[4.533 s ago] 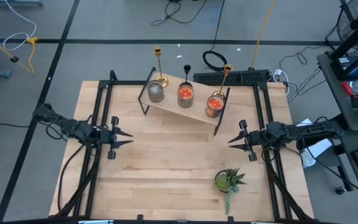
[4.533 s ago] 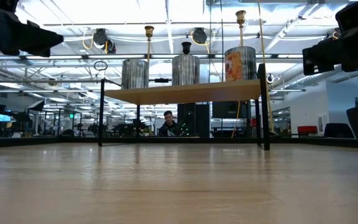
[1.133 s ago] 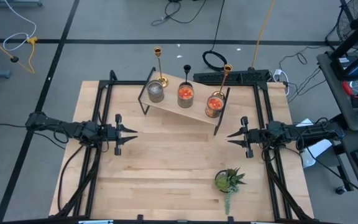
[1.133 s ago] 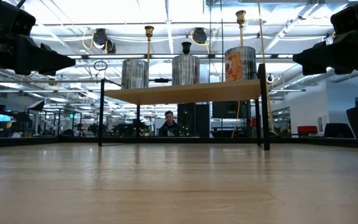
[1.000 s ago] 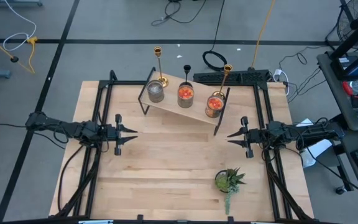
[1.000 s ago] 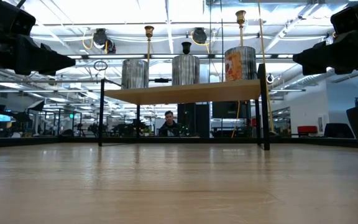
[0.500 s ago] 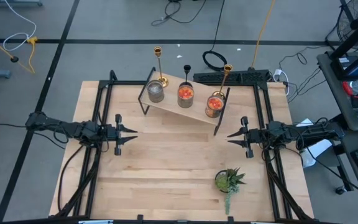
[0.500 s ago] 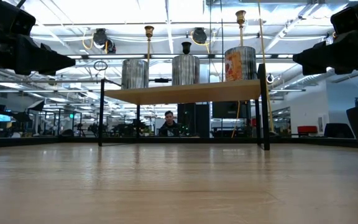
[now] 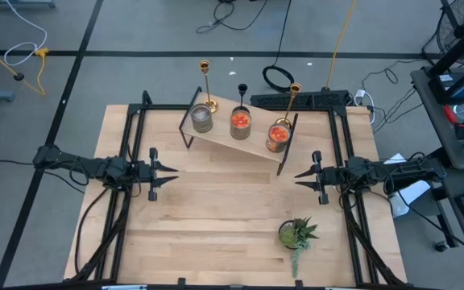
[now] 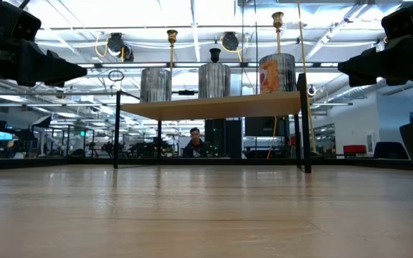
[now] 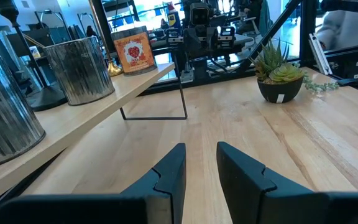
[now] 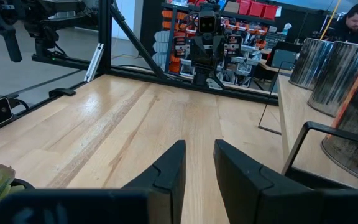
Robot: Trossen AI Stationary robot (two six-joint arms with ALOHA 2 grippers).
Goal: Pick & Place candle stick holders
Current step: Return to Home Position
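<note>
You are holding your left gripper (image 9: pixel 170 170) at 9 o'clock and your right gripper (image 9: pixel 298 176) at 3 o'clock over the tabletop (image 9: pixel 216 217), both narrowly parted, gripping nothing. The candle stick holders (image 9: pixel 241 122) are standing on the shelf (image 9: pixel 256 146) at 12 o'clock.

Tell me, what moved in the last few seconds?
The left gripper slid a little toward the shelf and inward as its arm straightened; the right gripper edged toward the shelf too. Nothing grasped or released. Candlesticks, cups and plant stayed put.
</note>
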